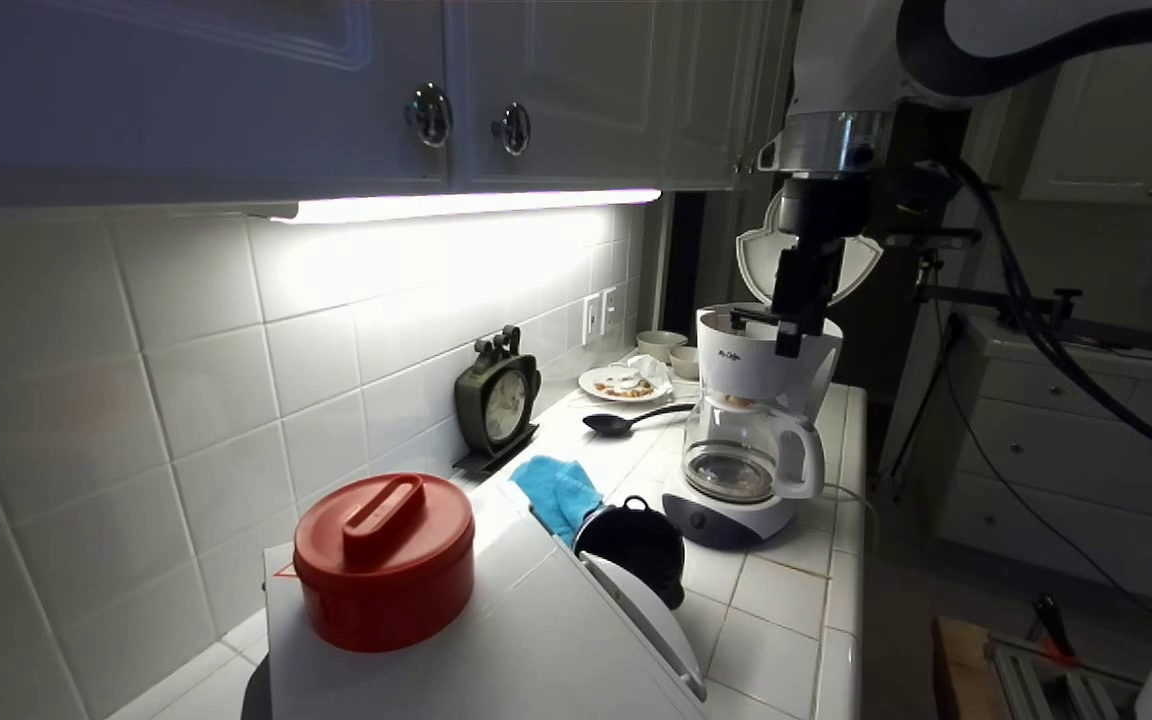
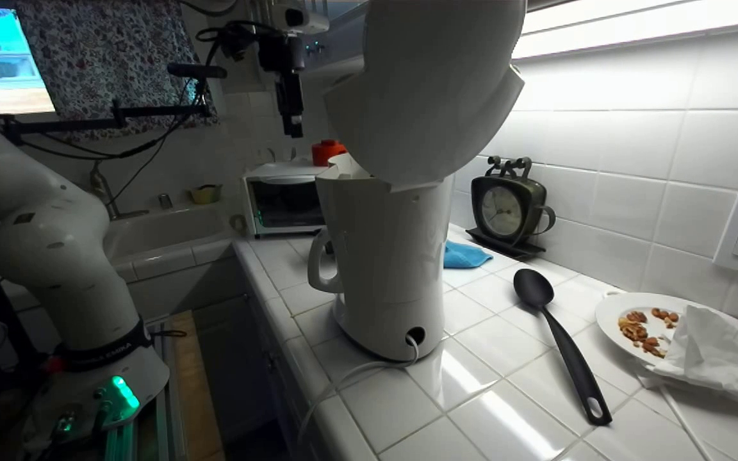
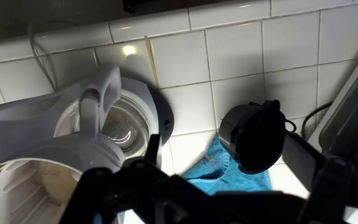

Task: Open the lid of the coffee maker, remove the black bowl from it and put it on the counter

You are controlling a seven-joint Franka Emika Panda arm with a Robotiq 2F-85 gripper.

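Red container (image 1: 384, 580): lower left of an exterior view, nearest the lens, cover on, standing on the white toaster oven (image 1: 536, 640).
Black bowl (image 1: 633, 550): lower middle of that frame, just past the oven, against the tiles of the counter (image 1: 761, 655); tilted, mouth turned toward the oven side. It touches the blue cloth (image 1: 558, 492) beside it.
Bowl from gripper: lower and well apart; in the wrist view it shows right of centre, within the gap between the fingers, closer to the one at the frame's right.
Gripper (image 3: 222, 137): fingers spread wide along the bottom of the wrist view; upper right of the exterior frame, in front of the coffee maker's top.
Coffee maker (image 1: 736, 375): right of centre, upright, glass carafe (image 1: 731, 455) on its base.
Lid (image 1: 761, 264): upper right, swung up, partly hidden behind the gripper.
Clock (image 1: 506, 405): middle of the frame, by the tiled wall.
Black spoon (image 1: 611, 425): beyond the cloth, lying flat.
Plate (image 1: 589, 388): farther back, with food and crumpled paper.
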